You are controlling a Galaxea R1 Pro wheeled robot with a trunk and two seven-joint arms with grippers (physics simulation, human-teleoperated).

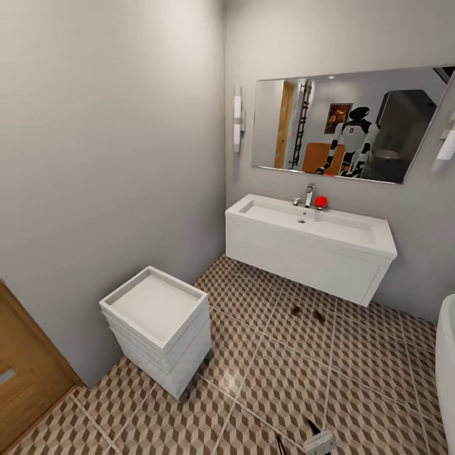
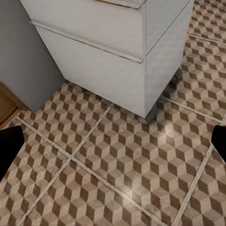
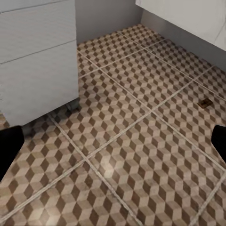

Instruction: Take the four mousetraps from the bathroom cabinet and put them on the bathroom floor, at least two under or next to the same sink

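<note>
Two mousetraps [image 1: 295, 309] [image 1: 318, 316] lie as tiny brown specks on the cube-patterned bathroom floor [image 1: 278, 379], just below the front of the white sink [image 1: 309, 237]. One mousetrap [image 3: 204, 103] shows in the right wrist view, on the tiles near the vanity. My left gripper [image 2: 113, 146] is open over bare tiles beside a white drawer unit [image 2: 108, 52]. My right gripper [image 3: 113, 143] is open too, with nothing between its dark fingertips [image 3: 9, 146]. A pale gripper part [image 1: 319, 442] pokes in at the head view's bottom edge. The cabinet is in view.
The white drawer unit [image 1: 158, 322] stands by the left wall. An orange-brown wooden door [image 1: 25, 373] is at the lower left. A bathtub rim [image 1: 445, 360] runs along the right edge. A mirror [image 1: 347, 123] hangs above the sink, and a red object [image 1: 321, 201] sits by the faucet.
</note>
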